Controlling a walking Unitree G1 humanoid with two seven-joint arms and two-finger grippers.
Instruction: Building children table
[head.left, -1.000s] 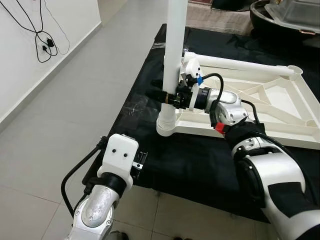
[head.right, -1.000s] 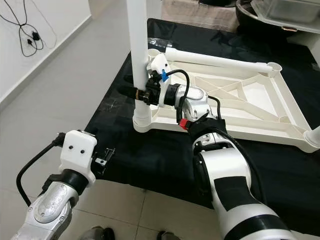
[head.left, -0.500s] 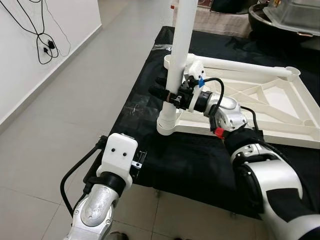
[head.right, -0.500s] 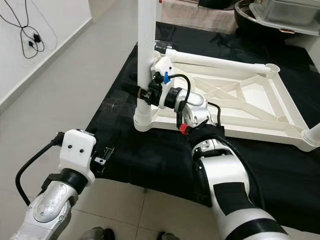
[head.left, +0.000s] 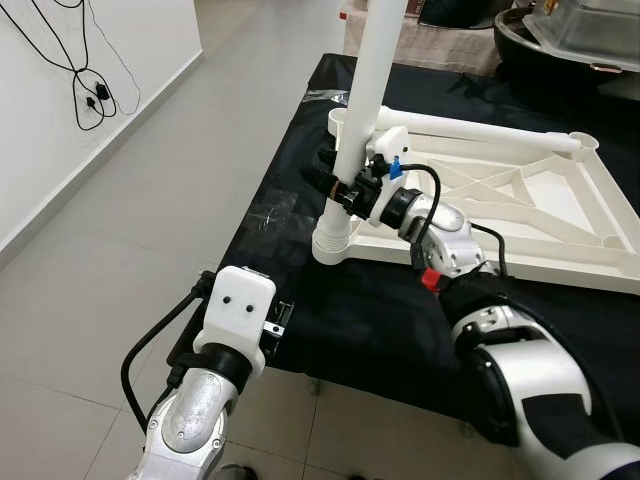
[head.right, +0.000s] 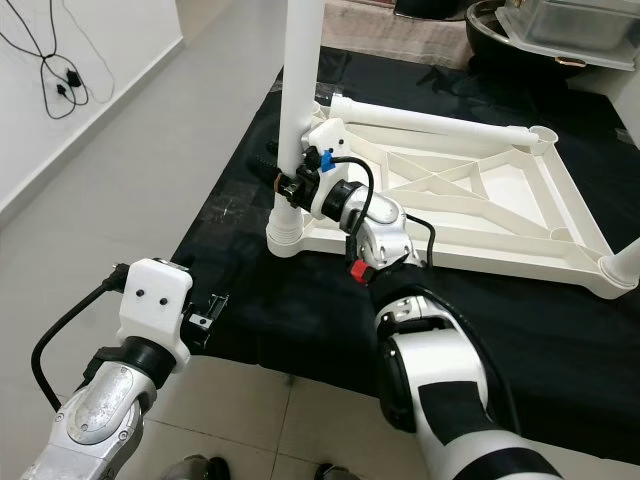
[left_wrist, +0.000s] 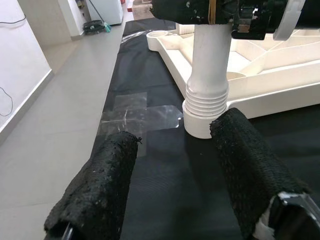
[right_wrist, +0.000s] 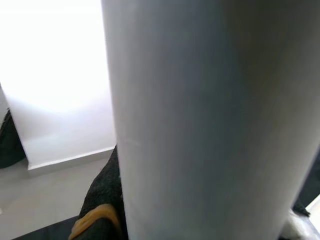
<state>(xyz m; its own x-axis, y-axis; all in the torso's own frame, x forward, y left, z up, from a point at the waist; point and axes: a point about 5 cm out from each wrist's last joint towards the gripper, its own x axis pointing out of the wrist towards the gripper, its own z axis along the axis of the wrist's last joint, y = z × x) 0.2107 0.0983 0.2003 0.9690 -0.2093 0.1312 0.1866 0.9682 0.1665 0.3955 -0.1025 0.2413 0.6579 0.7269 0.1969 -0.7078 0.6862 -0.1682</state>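
The white table top (head.left: 520, 190) lies upside down on a black cloth. A white leg (head.left: 370, 90) stands in its near left corner socket (head.left: 330, 245), leaning a little to the right. My right gripper (head.left: 335, 185) is shut on this leg just above the socket; the right wrist view has the leg (right_wrist: 210, 120) pressed close. My left gripper (head.left: 275, 322) hangs low by the cloth's front left edge. In the left wrist view it is open (left_wrist: 172, 150), its fingers (left_wrist: 95, 190) pointing at the socket (left_wrist: 205, 112) from a short way off.
A second white leg (head.left: 480, 128) lies along the table top's far side. Another leg end (head.right: 625, 265) pokes in at the right. The black cloth (head.left: 360, 320) ends at tiled floor (head.left: 130, 200) on the left. Cables (head.left: 85, 70) hang on the white wall. A dark bowl (head.left: 570, 40) sits at the back.
The leg's upper part has swung toward the right while its foot stays in the socket. My right gripper stays shut on it. The left arm has not moved.
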